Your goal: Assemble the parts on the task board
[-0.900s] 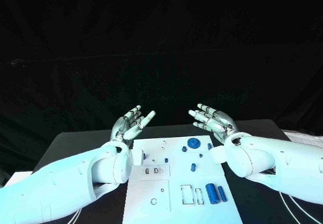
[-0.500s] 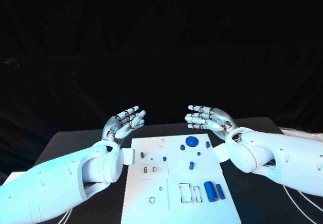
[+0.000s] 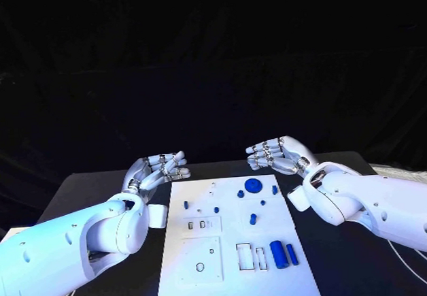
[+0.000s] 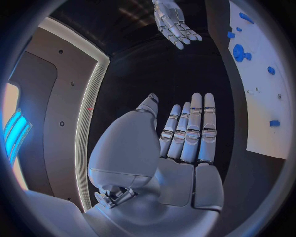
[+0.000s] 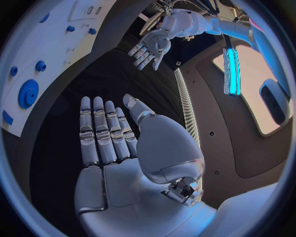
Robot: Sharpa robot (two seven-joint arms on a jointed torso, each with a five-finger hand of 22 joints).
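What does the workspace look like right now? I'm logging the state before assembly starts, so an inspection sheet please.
Surface: black table, task board lying in its middle.
Job's things: blue parts on the board: a round gear, two cylinders side by side near its right edge, several small pieces between; none is held.
Clutter: something white and crumpled at the far right, behind the right arm.
Robot hands: left robot hand and right robot hand raised beyond the board's far end, fingers apart, holding nothing.
Cables: white cables below the right arm.
Surroundings: black backdrop behind the table.
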